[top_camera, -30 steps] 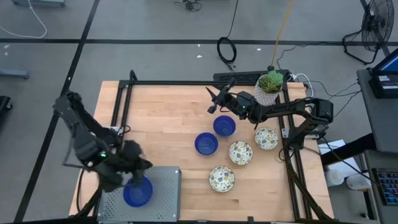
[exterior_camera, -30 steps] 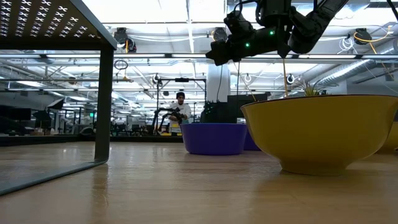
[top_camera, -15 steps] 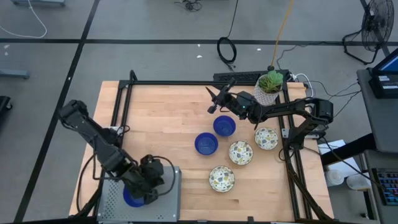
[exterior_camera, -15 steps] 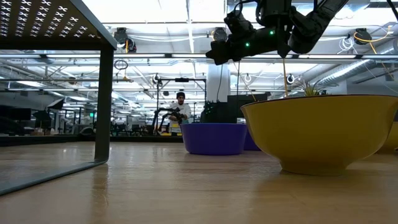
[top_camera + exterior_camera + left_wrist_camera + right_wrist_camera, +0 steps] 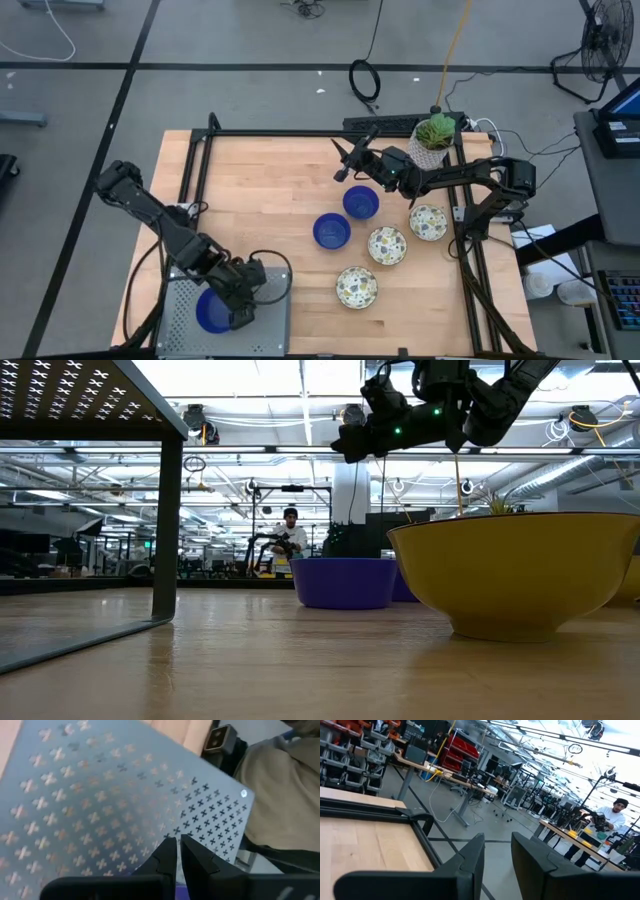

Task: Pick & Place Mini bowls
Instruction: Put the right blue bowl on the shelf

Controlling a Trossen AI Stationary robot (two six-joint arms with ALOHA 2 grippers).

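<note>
A deep blue mini bowl (image 5: pixel 208 313) lies on the grey perforated tray (image 5: pixel 270 325) at the table's near left corner. My left gripper (image 5: pixel 247 296) is low over the bowl's right side, its fingers closed to a thin slit (image 5: pixel 177 840). Two more blue bowls (image 5: pixel 360 203) (image 5: pixel 331 231) and three speckled cream bowls (image 5: pixel 428 222) (image 5: pixel 387 245) (image 5: pixel 356 287) rest on their bases on the wood. My right gripper (image 5: pixel 342 160) hangs open, raised over the table's far middle (image 5: pixel 348 448), touching nothing. My left gripper is closed above the blue bowl's right side, coming slanting down from the table's left. A sliver of blue (image 5: pixel 174 892) shows low in the slit between the fingers. The gripper's own body hides part of the bowl. The bowl sits level on the tray.
A white pot with a green plant (image 5: pixel 434 138) stands at the far right corner. A black frame (image 5: pixel 300 132) rims the far and side edges. In the low view a speckled bowl (image 5: pixel 520 575) fills the foreground; a person (image 5: pixel 288 535) is far behind.
My left arm has stretched out and gone down, carrying its gripper toward the table's near edge and right, onto the tray. The blue bowl has shifted slightly left and is now partly covered by the gripper.
</note>
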